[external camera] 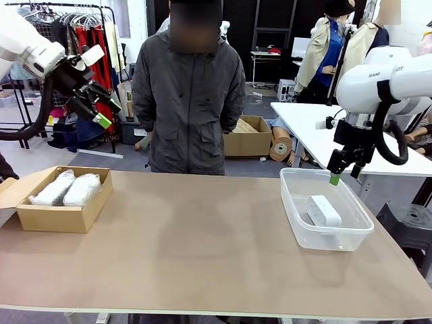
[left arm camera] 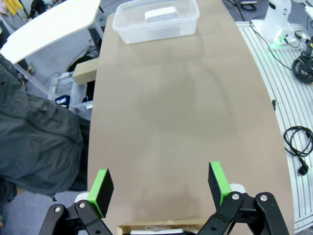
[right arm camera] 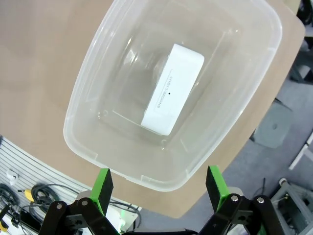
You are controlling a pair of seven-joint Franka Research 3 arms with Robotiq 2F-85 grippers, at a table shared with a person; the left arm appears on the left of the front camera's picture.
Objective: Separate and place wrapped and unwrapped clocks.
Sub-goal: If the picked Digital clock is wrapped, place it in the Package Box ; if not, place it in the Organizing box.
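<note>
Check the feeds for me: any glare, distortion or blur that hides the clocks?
Front view: even light, sharp; both wrapped bundles readable in the cardboard box. Left wrist view: wide-angle bend bows the table edges; the tub is small but clear. Right wrist view: soft reflections on the tub walls, yet the bare clock stays sharp.

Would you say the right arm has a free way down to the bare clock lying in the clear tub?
Probably yes. The right gripper hangs open above the clear tub, which has no lid, and the bare clock lies alone on its floor. The tub walls might crowd the fingers.
</note>
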